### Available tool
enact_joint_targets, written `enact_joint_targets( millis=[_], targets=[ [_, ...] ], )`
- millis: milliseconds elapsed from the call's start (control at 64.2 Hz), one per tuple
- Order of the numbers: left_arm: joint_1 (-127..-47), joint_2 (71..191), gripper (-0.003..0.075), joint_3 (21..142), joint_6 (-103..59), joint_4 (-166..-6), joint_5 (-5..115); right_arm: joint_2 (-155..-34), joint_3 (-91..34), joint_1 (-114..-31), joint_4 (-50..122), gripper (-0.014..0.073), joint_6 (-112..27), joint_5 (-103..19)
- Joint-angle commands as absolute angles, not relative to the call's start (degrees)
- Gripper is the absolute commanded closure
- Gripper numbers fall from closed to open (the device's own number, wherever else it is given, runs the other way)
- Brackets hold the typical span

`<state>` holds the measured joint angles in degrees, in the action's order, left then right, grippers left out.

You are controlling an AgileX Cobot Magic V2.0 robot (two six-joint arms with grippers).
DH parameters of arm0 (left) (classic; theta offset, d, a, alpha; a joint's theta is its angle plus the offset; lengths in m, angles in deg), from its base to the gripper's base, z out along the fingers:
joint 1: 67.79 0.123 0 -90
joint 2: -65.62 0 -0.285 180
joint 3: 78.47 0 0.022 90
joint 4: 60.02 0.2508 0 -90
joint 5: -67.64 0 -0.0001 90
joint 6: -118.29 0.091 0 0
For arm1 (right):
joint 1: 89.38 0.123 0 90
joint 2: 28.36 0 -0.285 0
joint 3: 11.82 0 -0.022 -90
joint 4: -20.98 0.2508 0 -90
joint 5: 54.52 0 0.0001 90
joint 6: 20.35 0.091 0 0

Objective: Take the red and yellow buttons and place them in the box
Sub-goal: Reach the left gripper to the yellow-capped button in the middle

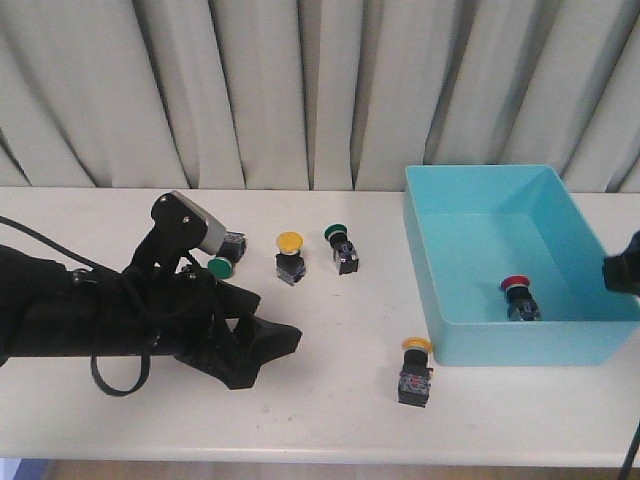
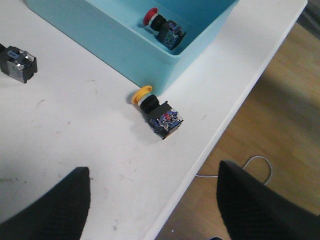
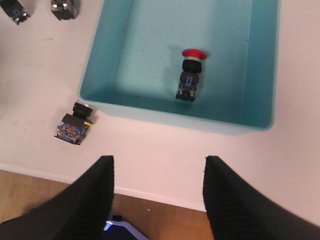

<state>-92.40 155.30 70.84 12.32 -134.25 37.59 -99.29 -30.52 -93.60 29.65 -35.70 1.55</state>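
Near the table's (image 1: 330,400) front edge, beside the box (image 1: 470,345) holding a red button (image 1: 519,296), a yellow button (image 1: 415,370) lies; the left gripper (image 2: 155,200) gapes empty, as does the right gripper (image 3: 159,195).

Black fabric-sleeved left arm (image 1: 110,315), looped black cable (image 1: 115,380), grey wrist camera (image 1: 190,220)

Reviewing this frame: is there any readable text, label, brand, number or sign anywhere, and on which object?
None can be read.
Blue box: plain walls, no print visible.
Yellow button beside the box: small markings on its contact end, too blurred to read.
Red button in the box: no legible marking.
Camera housing on the left arm: no text legible.
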Motion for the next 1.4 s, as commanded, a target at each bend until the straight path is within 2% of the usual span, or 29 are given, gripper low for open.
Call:
enact_joint_targets(
  millis=[0, 156, 359, 577, 998, 1200, 1387],
  targets=[
    [-92.3, 153.7, 0.0207, 72.5, 12.4, -136.3, 38.5, -94.4, -35.7, -93.7, 30.2, 0.0203, -37.2, -7.3],
    [-92.3, 153.7, 0.0207, 72.5, 12.4, -136.3, 41.6, -91.2, -42.2, -93.7, 30.2, 0.0203, -37.9, -10.9],
    [-92.3, 154.9, 0.0207, 75.3, 12.4, -133.4, 58.7, -90.9, -43.2, -93.7, 30.6, 0.0203, -37.9, -9.3],
    [-92.3, 161.7, 0.0208, 85.4, 11.4, -125.3, 55.0, -90.9, -43.2, -93.7, 30.6, 0.0203, -37.9, -8.3],
    [-92.3, 179.1, 0.0208, 101.5, 9.8, -113.5, 58.9, -90.9, -43.2, -93.7, 30.6, 0.0203, -37.9, -8.2],
    [-92.3, 184.0, 0.0208, 106.1, 8.7, -103.3, 59.0, -90.9, -43.2, -93.7, 30.6, 0.0203, -37.9, -8.2],
    [-92.3, 184.5, 0.0208, 106.6, 6.3, -102.7, 57.6, -90.9, -43.2, -93.7, 30.6, 0.0203, -37.9, -8.2]
  ],
)
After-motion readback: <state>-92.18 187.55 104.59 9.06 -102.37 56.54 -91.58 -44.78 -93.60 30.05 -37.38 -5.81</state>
